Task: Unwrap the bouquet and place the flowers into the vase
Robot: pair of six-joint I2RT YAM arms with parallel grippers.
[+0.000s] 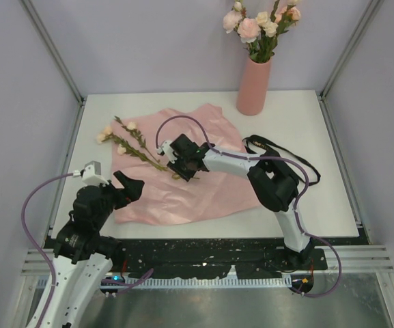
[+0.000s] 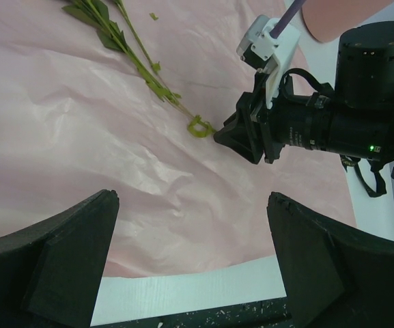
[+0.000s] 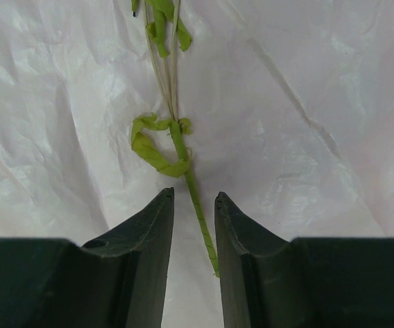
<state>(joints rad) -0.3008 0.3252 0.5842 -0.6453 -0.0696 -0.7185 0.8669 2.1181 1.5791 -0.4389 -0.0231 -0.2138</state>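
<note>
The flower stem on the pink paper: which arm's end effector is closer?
Right. The right end effector straddles the stem's cut end; the left end effector hovers open at the paper's near-left edge, clear of the stem.

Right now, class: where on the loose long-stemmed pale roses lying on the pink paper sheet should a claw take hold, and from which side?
Grip the loose long-stemmed pale roses by the bare green lower stem near its cut end, coming from above. It lies flat on the pink paper sheet, thin and leafless there, and the right claw stands astride it.
</note>
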